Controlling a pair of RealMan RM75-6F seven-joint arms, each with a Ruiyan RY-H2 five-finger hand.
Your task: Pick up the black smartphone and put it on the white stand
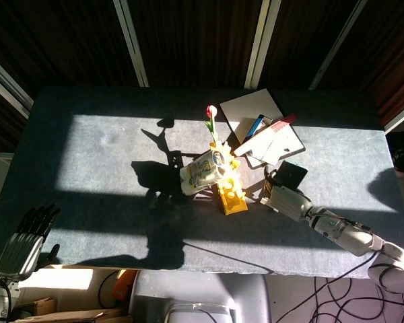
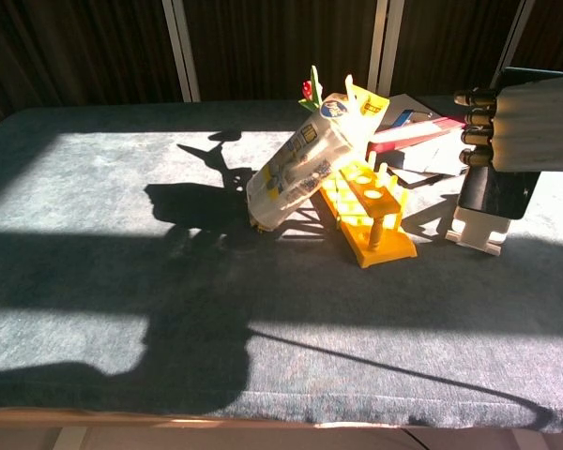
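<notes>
My right hand point(image 1: 287, 202) point(image 2: 524, 117) grips the black smartphone point(image 1: 291, 175) point(image 2: 494, 192) by its upper part. In the chest view the phone is held tilted in the air just above the lip of the white stand point(image 2: 475, 233), whose base shows below it. From the head view the hand covers most of the stand point(image 1: 264, 199); only a white edge shows. The phone does not yet rest in the stand's lip. My left hand point(image 1: 25, 241) hangs off the table's near left corner, fingers apart, holding nothing.
A yellow rack point(image 1: 231, 196) point(image 2: 370, 211) sits just left of the stand, with a tilted white bottle point(image 1: 203, 171) point(image 2: 298, 171) leaning on it and a tulip point(image 1: 211, 112) point(image 2: 309, 87) behind. Notebooks and papers point(image 1: 266, 129) point(image 2: 422, 139) lie behind the stand.
</notes>
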